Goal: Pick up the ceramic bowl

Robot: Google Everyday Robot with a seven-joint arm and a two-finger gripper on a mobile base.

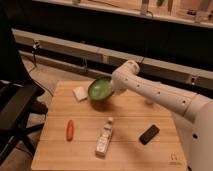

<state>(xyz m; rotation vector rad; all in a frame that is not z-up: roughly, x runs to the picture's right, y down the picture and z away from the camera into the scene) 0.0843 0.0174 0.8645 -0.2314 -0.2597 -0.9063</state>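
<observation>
The end effector (113, 90) is seen at the right rim of the ceramic bowl (99, 89), hidden behind the white arm (160, 95); whether it is clamped cannot be told. The bowl is tilted, its pale green inside turned toward the camera, nothing seen in it. Left of it a white block (79, 93) is laid on the wooden surface (125, 150); below, a bottle (104, 138), a red item (69, 129), a black item (149, 134).
</observation>
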